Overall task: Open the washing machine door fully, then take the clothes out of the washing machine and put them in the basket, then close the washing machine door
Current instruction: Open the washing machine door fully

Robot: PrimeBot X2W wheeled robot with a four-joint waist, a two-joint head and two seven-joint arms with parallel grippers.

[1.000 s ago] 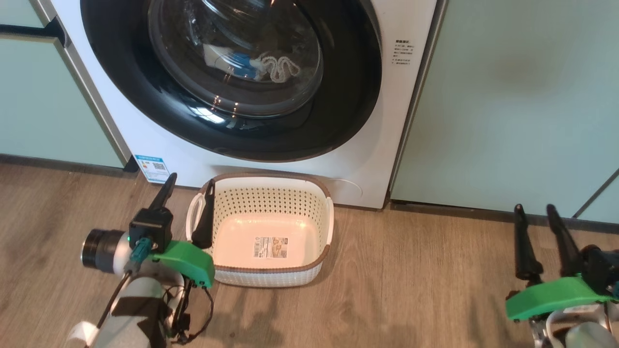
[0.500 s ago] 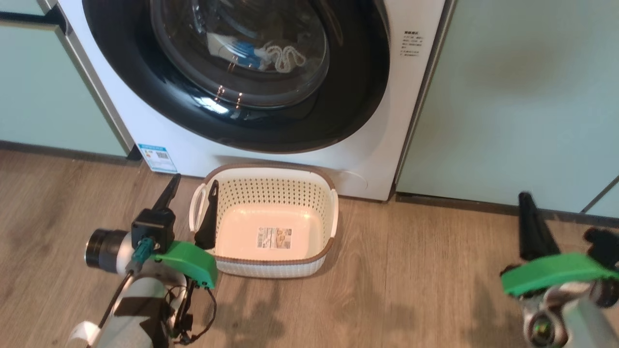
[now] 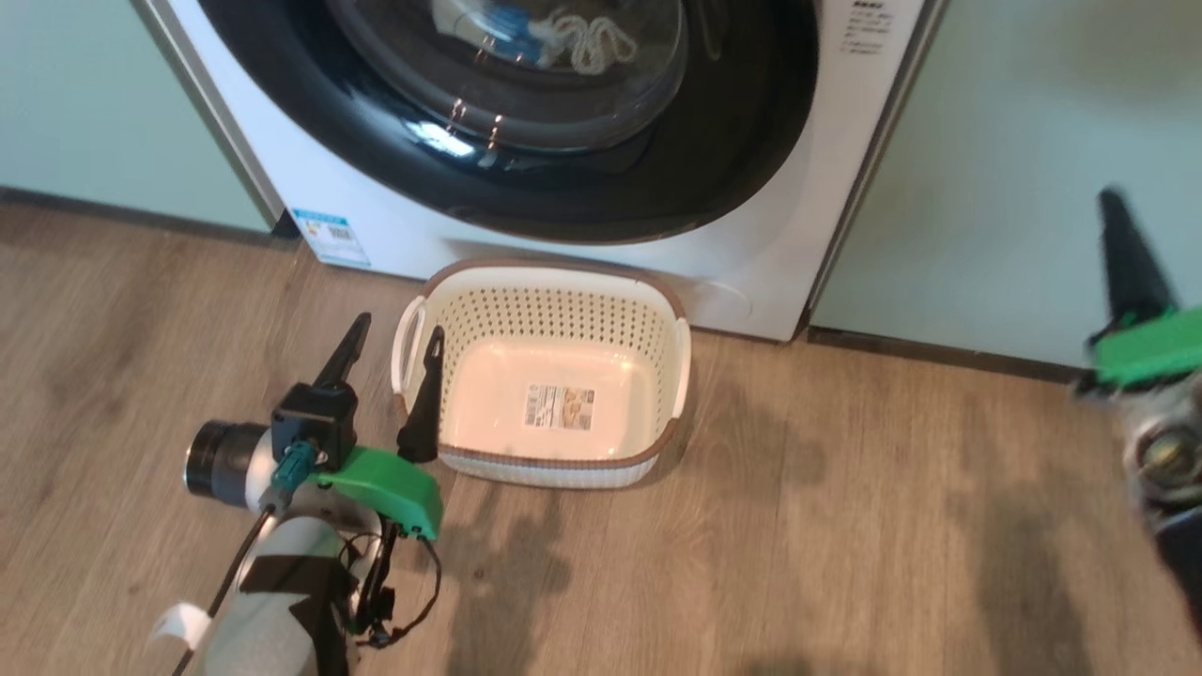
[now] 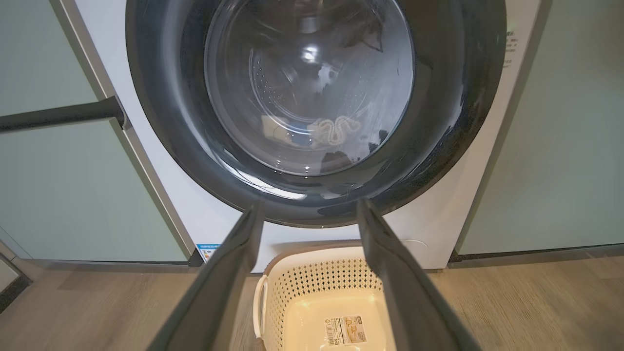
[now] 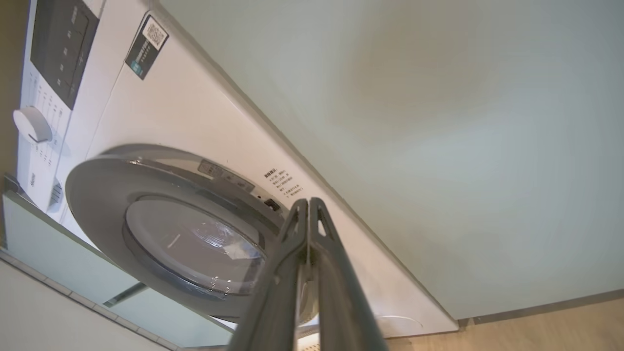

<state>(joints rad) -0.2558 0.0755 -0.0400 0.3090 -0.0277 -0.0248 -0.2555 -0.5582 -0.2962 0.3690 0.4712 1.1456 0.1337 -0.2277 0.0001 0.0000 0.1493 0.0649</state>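
Observation:
The white washing machine (image 3: 770,235) stands with its glossy black washing machine door (image 3: 376,131) closed. Behind the glass lie the clothes (image 3: 563,28), blue, white and a cream knit piece, also visible in the left wrist view as clothes (image 4: 331,131). The cream basket (image 3: 563,324) sits empty on the floor right before the machine. My left gripper (image 3: 399,325) is open, with its fingers on either side of the basket's left handle, not touching it. In its own view the left gripper (image 4: 308,204) points at the door (image 4: 161,122). My right gripper (image 3: 1113,202) is raised at the far right, shut on nothing; the right gripper (image 5: 307,201) points toward the door's right edge.
Pale green cabinets (image 3: 986,141) flank the machine on both sides. Wooden floor (image 3: 845,526) stretches in front and to the right of the basket. The rolled right wrist view shows the control panel with a white knob (image 5: 31,124).
The right gripper has shut and risen toward the upper right. The head camera has shifted, sliding the machine and basket up and to the right. The left gripper stays open by the basket.

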